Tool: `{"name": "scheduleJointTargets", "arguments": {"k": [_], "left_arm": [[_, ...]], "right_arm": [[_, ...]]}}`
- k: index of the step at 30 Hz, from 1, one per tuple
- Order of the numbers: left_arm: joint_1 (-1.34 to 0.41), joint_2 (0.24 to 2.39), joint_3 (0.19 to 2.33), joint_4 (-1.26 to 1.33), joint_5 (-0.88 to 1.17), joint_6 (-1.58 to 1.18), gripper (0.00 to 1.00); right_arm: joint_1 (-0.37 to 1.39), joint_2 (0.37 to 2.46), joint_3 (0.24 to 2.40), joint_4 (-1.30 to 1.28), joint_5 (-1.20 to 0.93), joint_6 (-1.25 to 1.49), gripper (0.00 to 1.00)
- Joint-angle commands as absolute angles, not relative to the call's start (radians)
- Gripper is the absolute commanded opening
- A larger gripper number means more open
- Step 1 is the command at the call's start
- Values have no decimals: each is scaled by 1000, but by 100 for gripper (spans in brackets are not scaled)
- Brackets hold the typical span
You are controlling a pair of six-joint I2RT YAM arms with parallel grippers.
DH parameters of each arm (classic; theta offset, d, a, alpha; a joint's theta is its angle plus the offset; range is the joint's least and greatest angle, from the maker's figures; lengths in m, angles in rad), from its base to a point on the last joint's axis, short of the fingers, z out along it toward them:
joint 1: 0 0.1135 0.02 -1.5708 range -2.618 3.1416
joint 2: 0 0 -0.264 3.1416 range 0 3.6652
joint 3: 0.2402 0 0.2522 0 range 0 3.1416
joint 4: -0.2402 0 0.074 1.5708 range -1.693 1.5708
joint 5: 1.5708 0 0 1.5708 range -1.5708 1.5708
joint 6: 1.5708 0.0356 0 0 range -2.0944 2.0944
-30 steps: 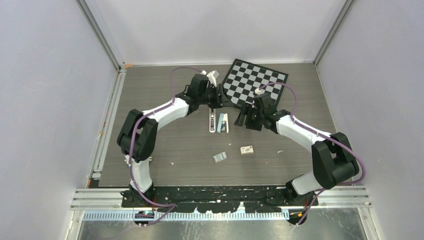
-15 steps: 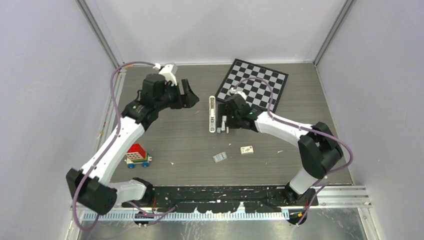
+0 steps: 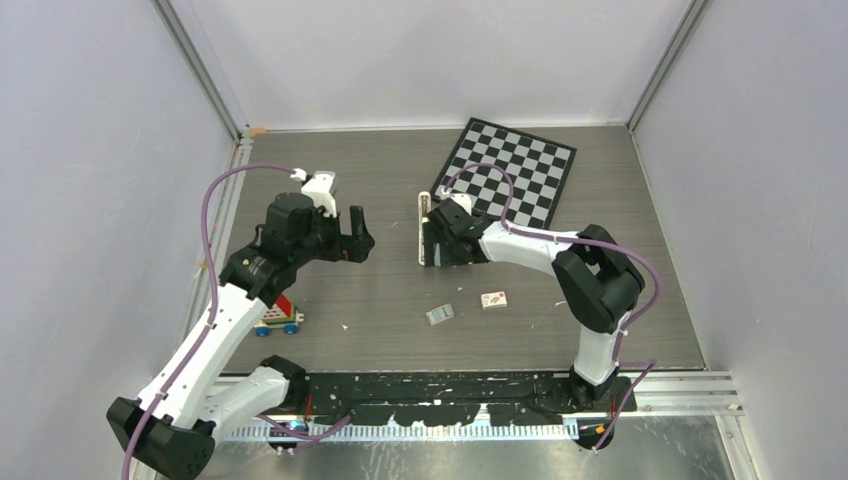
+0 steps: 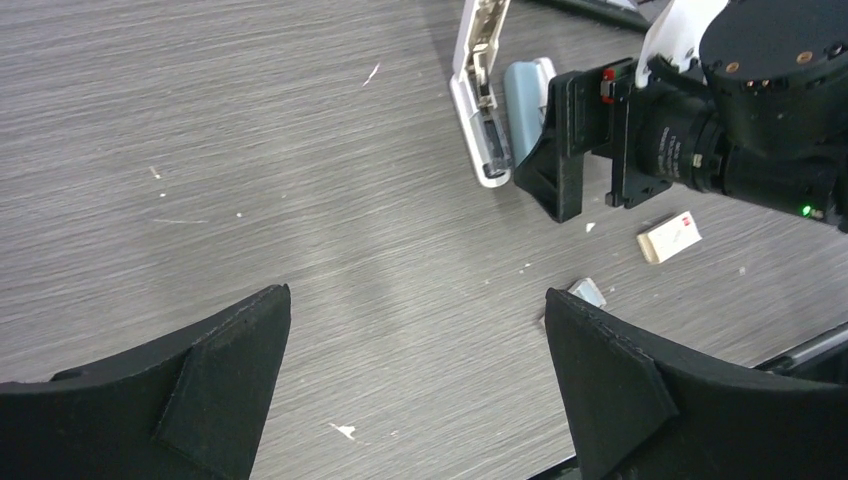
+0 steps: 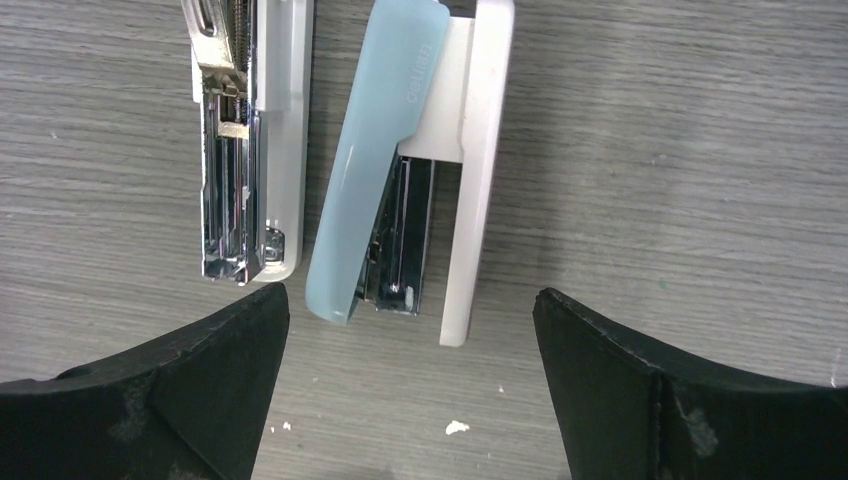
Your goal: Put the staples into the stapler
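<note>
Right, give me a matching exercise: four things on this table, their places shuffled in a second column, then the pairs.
1. black-and-white chequered board
2. small white cardboard staple box with reddish mark
3. red toy brick on wheels
4. light-blue and white plastic stapler

A. under the open right gripper
B. far side of the grey wood-grain table
C. left side, by the left arm
D. mid-table, beside the silvery-grey staple block

Pairs: 1-B; 2-D; 3-C; 4-A
</note>
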State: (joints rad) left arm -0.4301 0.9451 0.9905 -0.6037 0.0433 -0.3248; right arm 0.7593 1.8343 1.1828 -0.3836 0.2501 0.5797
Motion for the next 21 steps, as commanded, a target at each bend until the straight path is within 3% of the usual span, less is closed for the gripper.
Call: {"name": "scheduleJointTargets", "arguments": {"k": [1, 5, 21], "left_arm": [[-431, 920, 963, -594, 8, -255, 100], [-431, 918, 971, -600, 8, -252, 100], [-431, 878, 938, -568, 41, -235, 99]], "right_arm": [[780, 1866, 1240, -382, 300, 559, 94], [797, 1893, 1255, -392, 332, 545, 88], [807, 1842, 1156, -332, 357, 530, 45]]}}
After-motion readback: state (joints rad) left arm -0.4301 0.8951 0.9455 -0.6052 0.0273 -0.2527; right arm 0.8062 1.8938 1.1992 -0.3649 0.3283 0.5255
